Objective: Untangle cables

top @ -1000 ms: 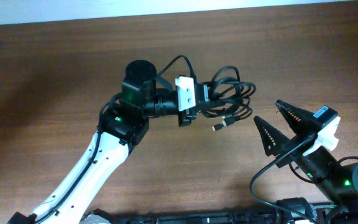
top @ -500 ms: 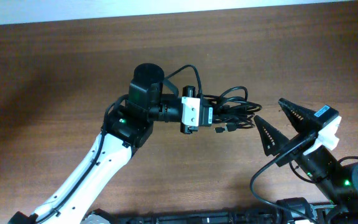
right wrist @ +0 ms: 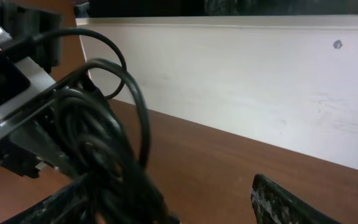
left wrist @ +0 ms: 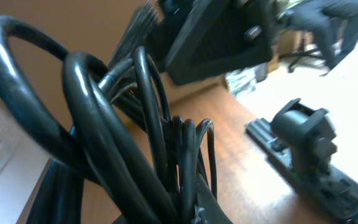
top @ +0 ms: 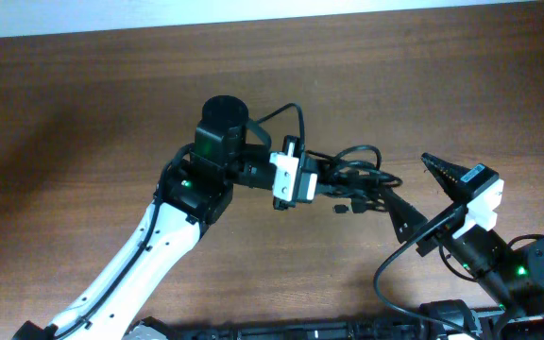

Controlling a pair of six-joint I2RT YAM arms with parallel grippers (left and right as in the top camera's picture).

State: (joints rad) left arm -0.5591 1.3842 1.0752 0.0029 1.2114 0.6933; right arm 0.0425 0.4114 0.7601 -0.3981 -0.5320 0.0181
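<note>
The cables [top: 352,170] are a bunch of thin black cords, held up off the brown table. My left gripper [top: 315,176] is shut on the bunch's left side. In the left wrist view the loops [left wrist: 135,137] fill the frame and fan out from the jaws at the bottom. A small plug end [top: 343,208] hangs under the tangle. My right gripper [top: 402,174] stands open just right of the tangle, its near finger [top: 399,208] touching or almost touching the cords. The right wrist view shows the cables [right wrist: 104,155] over its left finger, with the right finger [right wrist: 291,202] apart from them.
A white wall [right wrist: 241,81] runs along the table's far edge [top: 272,24]. A black rail with fittings [top: 300,331] lies along the front edge. The left arm's white link [top: 149,255] crosses the front left of the table.
The left gripper has carried the cables toward the right gripper and toward the front edge. The right gripper has opened wider.
</note>
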